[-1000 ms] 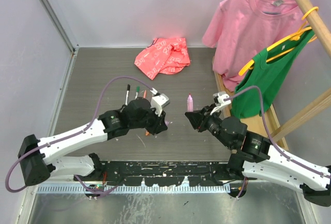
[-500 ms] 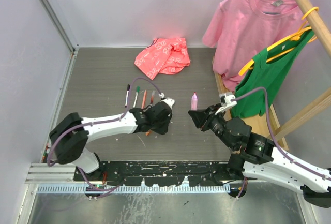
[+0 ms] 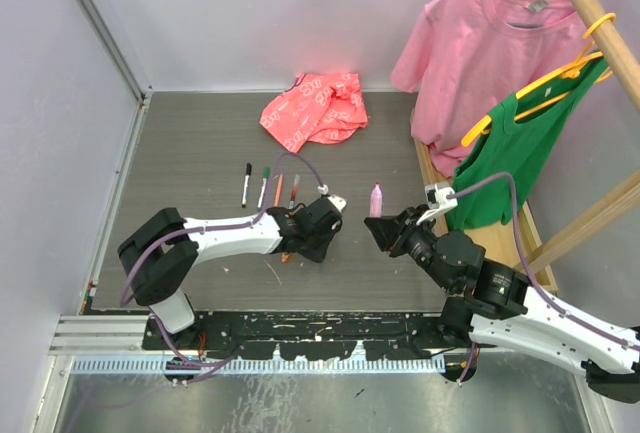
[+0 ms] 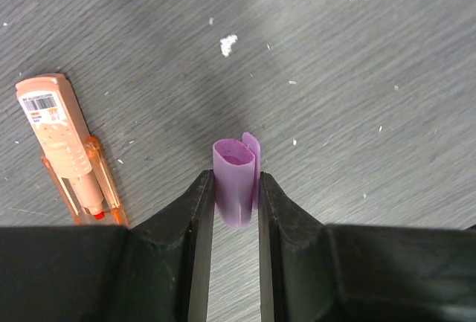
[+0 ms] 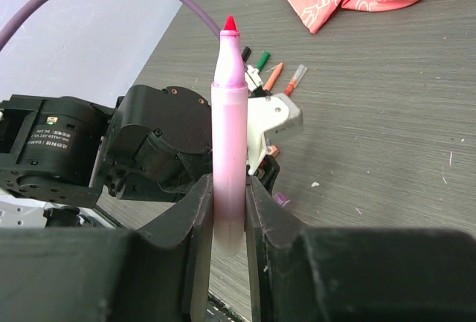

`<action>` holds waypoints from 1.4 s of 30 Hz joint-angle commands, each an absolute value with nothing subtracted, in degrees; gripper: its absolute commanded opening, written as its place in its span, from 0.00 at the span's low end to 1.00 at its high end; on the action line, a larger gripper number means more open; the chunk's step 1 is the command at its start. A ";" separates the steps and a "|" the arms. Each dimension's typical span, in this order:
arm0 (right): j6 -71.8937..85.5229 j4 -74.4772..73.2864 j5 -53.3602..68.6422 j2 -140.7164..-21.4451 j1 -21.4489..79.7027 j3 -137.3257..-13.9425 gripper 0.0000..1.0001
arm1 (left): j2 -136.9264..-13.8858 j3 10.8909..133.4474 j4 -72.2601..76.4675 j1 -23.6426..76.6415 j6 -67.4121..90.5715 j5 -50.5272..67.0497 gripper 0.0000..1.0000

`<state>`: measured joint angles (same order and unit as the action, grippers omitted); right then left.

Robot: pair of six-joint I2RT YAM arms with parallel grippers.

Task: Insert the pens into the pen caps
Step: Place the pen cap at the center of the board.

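Observation:
My left gripper (image 3: 322, 237) is low over the table and shut on a lilac-pink pen cap (image 4: 235, 167), its open end facing away from the jaws (image 4: 236, 188). A short orange pen (image 4: 63, 143) lies on the table just left of it. My right gripper (image 3: 386, 229) is shut on the pink highlighter (image 3: 376, 198), held upright with its bare red tip up (image 5: 229, 114); its fingers (image 5: 201, 210) clamp the lower end. Two white markers (image 3: 246, 183), a salmon-orange pen (image 3: 278, 189) and a dark red pen (image 3: 294, 191) lie in a row behind the left arm.
A red patterned cloth (image 3: 315, 105) lies at the back of the table. A pink shirt (image 3: 470, 53) and a green shirt (image 3: 510, 148) hang on a wooden rack at the right. Small white scraps (image 4: 227, 42) dot the table.
The left arm has dropped down to the table and stretched right, its gripper now low near the short orange pen. The right gripper with the highlighter has shifted slightly right.

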<state>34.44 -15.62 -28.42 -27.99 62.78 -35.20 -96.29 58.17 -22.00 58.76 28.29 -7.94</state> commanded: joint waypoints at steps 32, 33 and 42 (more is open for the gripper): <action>36.72 -15.69 -25.79 -27.42 62.80 -37.41 0.00 | -98.70 61.93 -25.61 58.59 -14.06 11.10 0.49; 36.54 -15.79 -25.76 -27.36 62.84 -37.56 0.00 | -97.36 61.43 -24.91 58.50 -13.80 10.89 0.50; 33.95 -16.08 -26.77 -25.19 62.84 -38.31 0.00 | -86.29 56.56 -19.56 55.96 -10.24 7.75 0.58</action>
